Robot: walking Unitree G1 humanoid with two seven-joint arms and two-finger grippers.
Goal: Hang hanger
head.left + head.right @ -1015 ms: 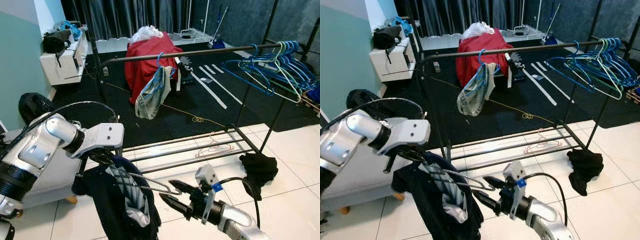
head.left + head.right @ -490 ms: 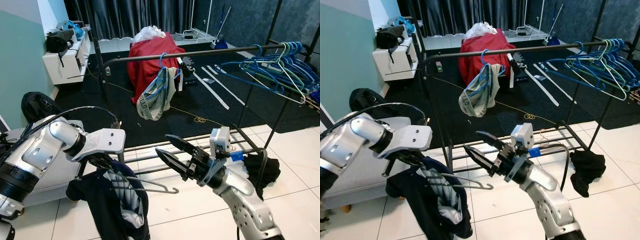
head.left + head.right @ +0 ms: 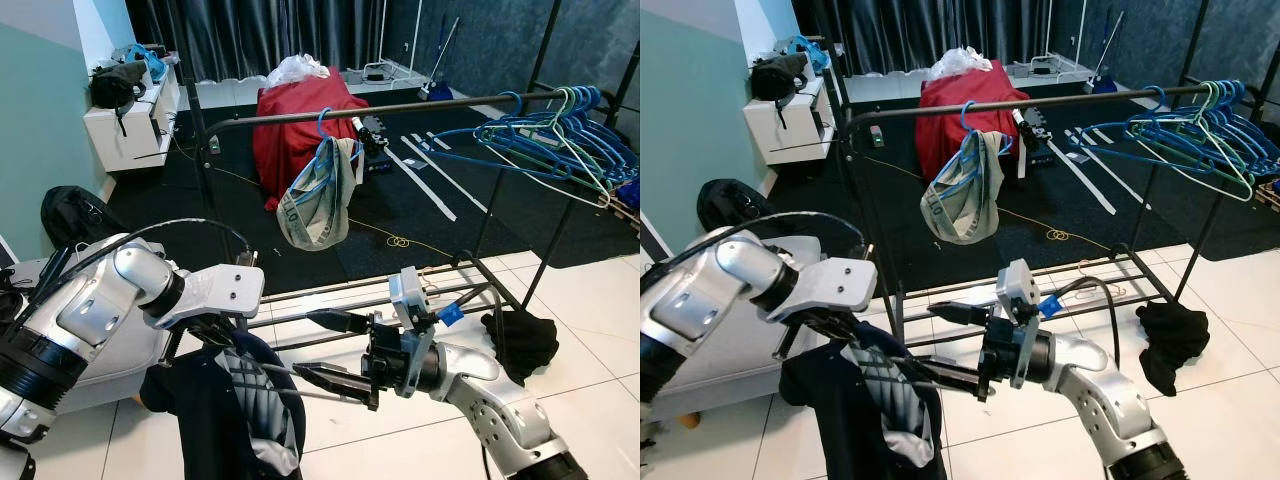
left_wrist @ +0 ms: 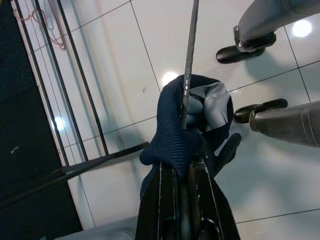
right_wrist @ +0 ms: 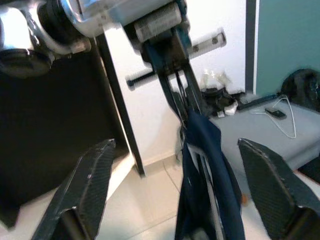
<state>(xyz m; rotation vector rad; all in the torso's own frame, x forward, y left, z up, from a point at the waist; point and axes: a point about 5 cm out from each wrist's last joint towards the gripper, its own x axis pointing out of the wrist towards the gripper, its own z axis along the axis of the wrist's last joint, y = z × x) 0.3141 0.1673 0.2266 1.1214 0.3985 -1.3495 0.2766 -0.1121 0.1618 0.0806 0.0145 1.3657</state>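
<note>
hands (image 3: 335,350): 2 | garment racks (image 3: 380,105): 1 | hung garments (image 3: 318,195): 1 | black bags (image 3: 68,215): 2

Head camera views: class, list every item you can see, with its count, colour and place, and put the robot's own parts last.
Clothes rack: one, black, centre.
Hanger with garment: one, blue hanger, on rail.
Empty hangers: a bunch, blue and green, rail's right end.
Red cover: one, behind rack.
Black cloth: one, floor, right.
Wire hanger with dark garment: one, navy, in left gripper.
Left gripper: shut on hanger.
Right gripper: open, fingers beside hanger.
</note>
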